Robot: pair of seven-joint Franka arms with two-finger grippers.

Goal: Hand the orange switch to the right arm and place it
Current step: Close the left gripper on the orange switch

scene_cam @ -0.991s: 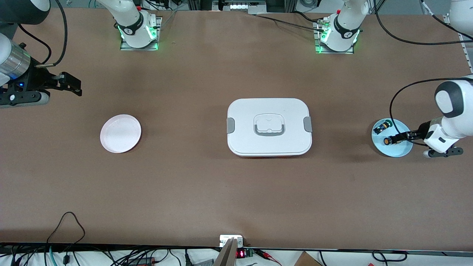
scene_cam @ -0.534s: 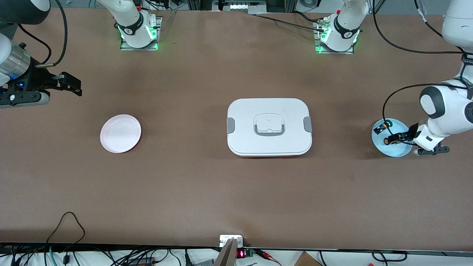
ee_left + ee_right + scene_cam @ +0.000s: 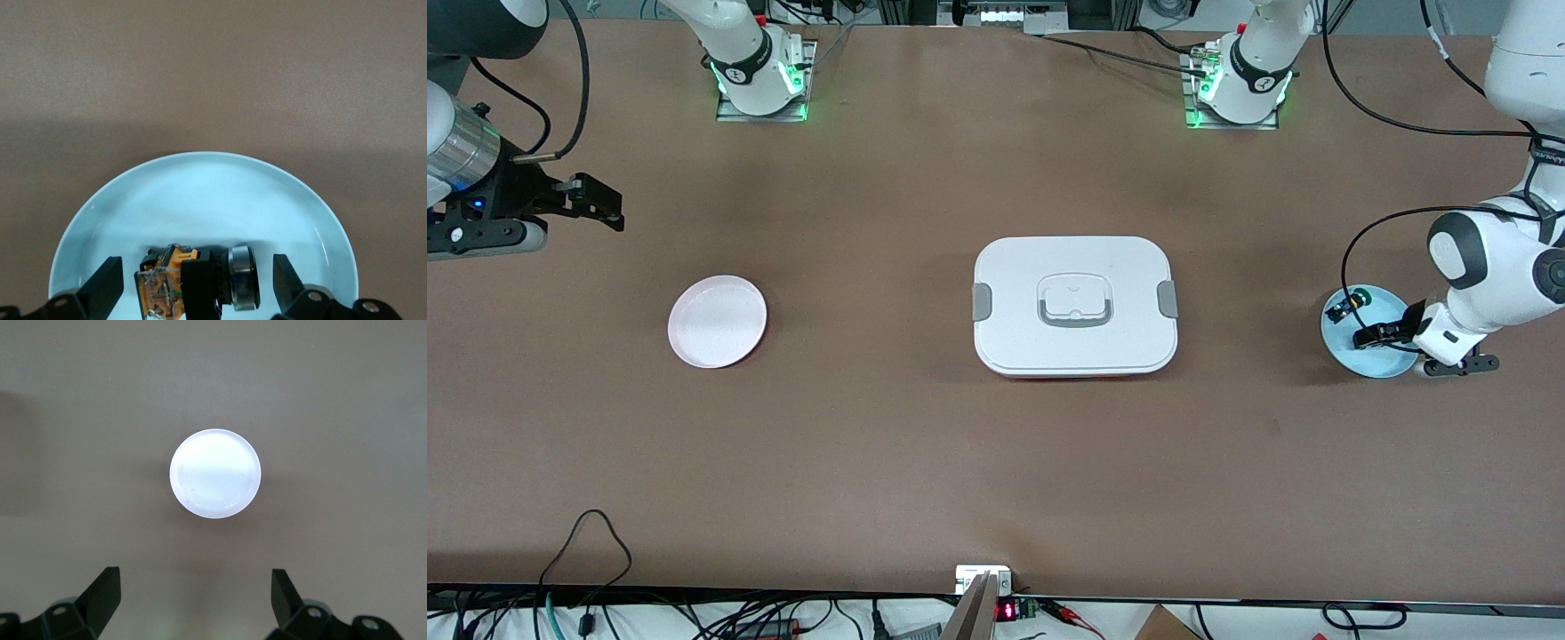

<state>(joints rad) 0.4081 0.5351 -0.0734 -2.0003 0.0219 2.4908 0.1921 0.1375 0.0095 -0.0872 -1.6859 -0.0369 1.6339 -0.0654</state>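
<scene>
Front view: high above the table, facing the two arm bases along the top edge, taking in the whole top from end to end. Left wrist view: close, looking straight down past dark fingertips onto the blue plate and the orange switch on it; same plate seen small at the left arm's end in the front view. Right wrist view: higher up, looking down on the white plate, shared with the front view toward the right arm's end.
</scene>
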